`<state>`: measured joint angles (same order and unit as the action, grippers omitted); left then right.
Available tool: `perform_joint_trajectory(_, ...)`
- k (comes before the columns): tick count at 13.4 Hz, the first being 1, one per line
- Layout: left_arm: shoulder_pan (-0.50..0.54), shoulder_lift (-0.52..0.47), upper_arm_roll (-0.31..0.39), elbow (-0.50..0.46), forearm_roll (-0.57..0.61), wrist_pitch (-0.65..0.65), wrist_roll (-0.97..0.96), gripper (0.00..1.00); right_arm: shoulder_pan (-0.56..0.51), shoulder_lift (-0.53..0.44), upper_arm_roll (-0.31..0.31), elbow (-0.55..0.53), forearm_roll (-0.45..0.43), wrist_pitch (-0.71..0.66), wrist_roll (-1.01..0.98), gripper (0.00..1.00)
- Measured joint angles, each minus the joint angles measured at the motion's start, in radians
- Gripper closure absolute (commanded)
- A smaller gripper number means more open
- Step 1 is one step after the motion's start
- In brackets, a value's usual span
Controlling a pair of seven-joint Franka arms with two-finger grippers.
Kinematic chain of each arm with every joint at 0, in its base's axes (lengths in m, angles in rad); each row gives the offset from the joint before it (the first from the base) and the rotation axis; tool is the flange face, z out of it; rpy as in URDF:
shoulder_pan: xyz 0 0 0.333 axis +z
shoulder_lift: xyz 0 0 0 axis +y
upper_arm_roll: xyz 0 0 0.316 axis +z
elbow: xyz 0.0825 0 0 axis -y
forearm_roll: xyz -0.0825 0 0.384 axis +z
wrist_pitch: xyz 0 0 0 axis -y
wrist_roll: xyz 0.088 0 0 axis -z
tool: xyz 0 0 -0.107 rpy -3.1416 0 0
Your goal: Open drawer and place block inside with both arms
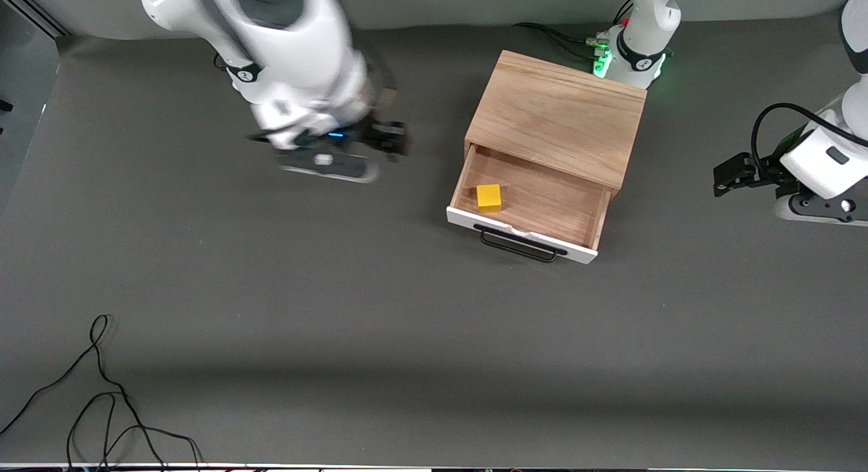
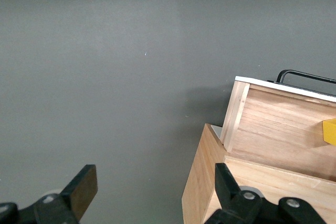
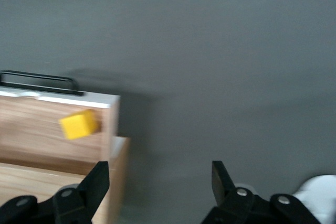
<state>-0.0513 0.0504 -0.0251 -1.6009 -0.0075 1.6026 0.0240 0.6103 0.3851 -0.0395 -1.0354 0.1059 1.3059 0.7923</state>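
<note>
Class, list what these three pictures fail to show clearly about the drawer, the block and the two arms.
- Front view: the right gripper is smeared by motion blur over the table; its jaws show as open only in its wrist view.
- Front view: the rear of the drawer is hidden under the oak box.
- Left wrist view: the block is cut off by the frame edge.
- Front view: the left arm is cut by the frame edge.

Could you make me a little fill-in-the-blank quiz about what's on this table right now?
1. The yellow block lies inside the ____.
2. The drawer stands ____.
3. The handle on its white front is coloured ____.
4. The right gripper holds ____.

Missing words: drawer; open; black; nothing
</note>
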Motion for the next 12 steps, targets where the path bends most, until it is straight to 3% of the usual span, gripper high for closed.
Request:
perform_joint_trajectory(2, 0.0, 0.0, 0.0, 0.0, 0.0, -0.001, 0.0, 0.0, -0.053, -0.053, -0.067, -0.002, -0.001, -0.082, -0.137, 0.12)
perform_joint_trajectory(4, 0.0, 0.0, 0.001, 0.001, 0.0, -0.009, 0.0, 0.0, -0.069, -0.084, -0.175, -0.012, -0.001, -0.131, -0.314, 0.12)
perform_joint_trajectory(9, 0.0, -0.025, 0.003, 0.0, 0.016, -0.025, 0.018, 0.0, -0.078, -0.098, -0.513, -0.08, -0.001, -0.143, -0.816, 0.12)
perform_joint_trajectory(12, 0.0, -0.045, 0.006, -0.002, 0.02, -0.033, 0.043, 0.0, -0.101, -0.098, -0.582, -0.124, 0.001, -0.071, -0.884, 0.12)
